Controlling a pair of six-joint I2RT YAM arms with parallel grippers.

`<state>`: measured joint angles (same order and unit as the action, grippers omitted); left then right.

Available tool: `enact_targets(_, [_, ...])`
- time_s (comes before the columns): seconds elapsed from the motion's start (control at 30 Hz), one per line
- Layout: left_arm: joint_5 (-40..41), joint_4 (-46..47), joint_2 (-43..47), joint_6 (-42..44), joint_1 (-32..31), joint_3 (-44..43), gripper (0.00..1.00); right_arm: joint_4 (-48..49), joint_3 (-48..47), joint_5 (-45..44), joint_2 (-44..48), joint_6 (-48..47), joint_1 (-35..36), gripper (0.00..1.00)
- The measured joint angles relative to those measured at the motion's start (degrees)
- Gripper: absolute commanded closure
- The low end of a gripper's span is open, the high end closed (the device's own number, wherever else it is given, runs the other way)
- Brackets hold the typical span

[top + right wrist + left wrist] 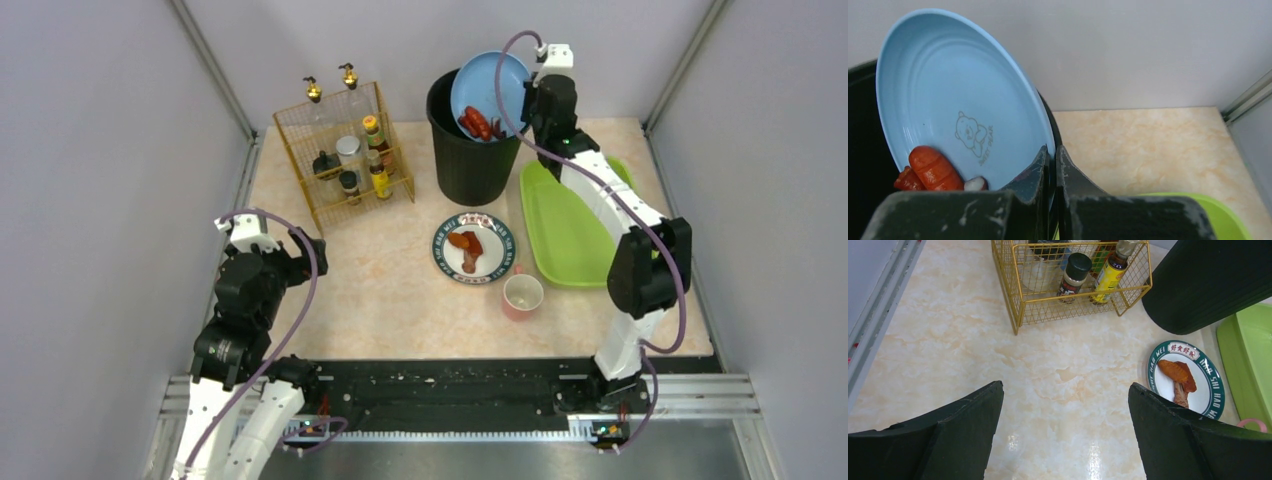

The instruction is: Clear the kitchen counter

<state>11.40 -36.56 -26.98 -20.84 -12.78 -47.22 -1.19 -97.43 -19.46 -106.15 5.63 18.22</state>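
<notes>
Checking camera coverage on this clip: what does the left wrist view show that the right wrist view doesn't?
Only left wrist: the open left tool, a gold wire rack of bottles, a green-rimmed plate with food, and a pink cup rim. Only right wrist: the right tool shut on a tilted blue plate, sausage pieces at its lower edge. Both: the black bin, green tray and kitchen counter.

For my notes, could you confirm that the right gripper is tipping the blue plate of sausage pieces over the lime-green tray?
Not quite: the right gripper is tipping the blue plate of sausage pieces over the black bin, not the lime-green tray. The top external view shows this.
</notes>
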Motion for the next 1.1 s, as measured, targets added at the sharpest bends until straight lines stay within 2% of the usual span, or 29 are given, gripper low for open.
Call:
enact_targets(0.17, [0.02, 0.0, 0.0, 0.0, 0.0, 0.0, 0.01, 13.38, 11.61, -0.04, 5.51, -10.47, 1.62, 1.0])
enact_targets(0.27, [0.02, 0.0, 0.0, 0.0, 0.0, 0.0, 0.01, 19.37, 14.93, -0.04, 6.6, -15.37, 3.02, 1.0])
enact_targets(0.47, [0.04, 0.0, 0.0, 0.02, 0.0, 0.0, 0.01, 29.62, 18.69, -0.7, 8.15, -24.04, 5.42, 1.0])
enact_targets(0.8, [0.04, 0.0, 0.0, 0.02, 0.0, 0.0, 0.01, 51.19, 23.37, -3.3, 8.68, -45.05, 9.73, 1.0])
enact_targets(1.1, [0.04, 0.0, 0.0, 0.02, 0.0, 0.0, 0.01, 66.6, 27.02, -1.99, 8.22, -58.97, 10.64, 1.0])
